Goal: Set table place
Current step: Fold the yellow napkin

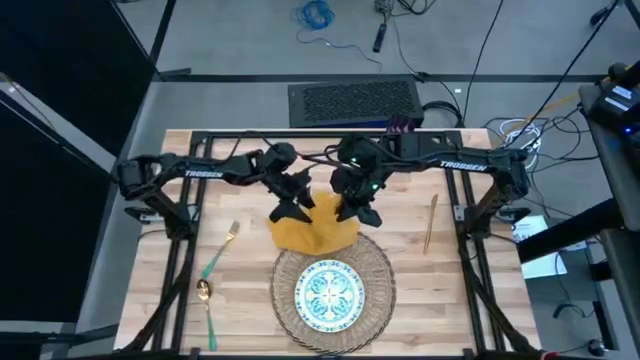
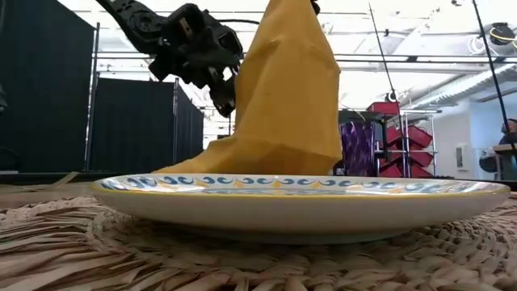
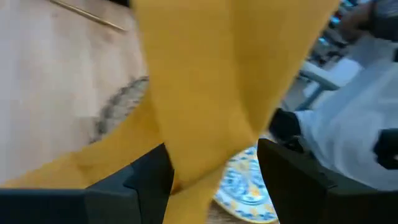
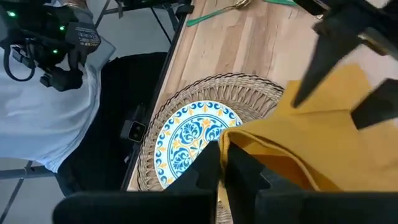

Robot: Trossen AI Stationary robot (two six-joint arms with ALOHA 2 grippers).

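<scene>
Both arms were up over the middle of the desk [image 1: 180, 290] with the napkin [image 1: 312, 232] hanging between them. The right gripper [image 4: 222, 163] had its jaws pressed together on a fold of cloth. The left gripper [image 3: 214, 165] had its jaws spread, the napkin draped between them, not clamped. Just below the jaws sat the plate [image 1: 331, 292] on the placemat [image 1: 380, 262]; fork [image 1: 221, 248] and spoon [image 1: 206, 310] lay off beyond the left jaws, knife [image 1: 430, 224] beyond the right. Best play, I'd judge: close left on an edge, pull the cloth taut, lower it flat.
</scene>
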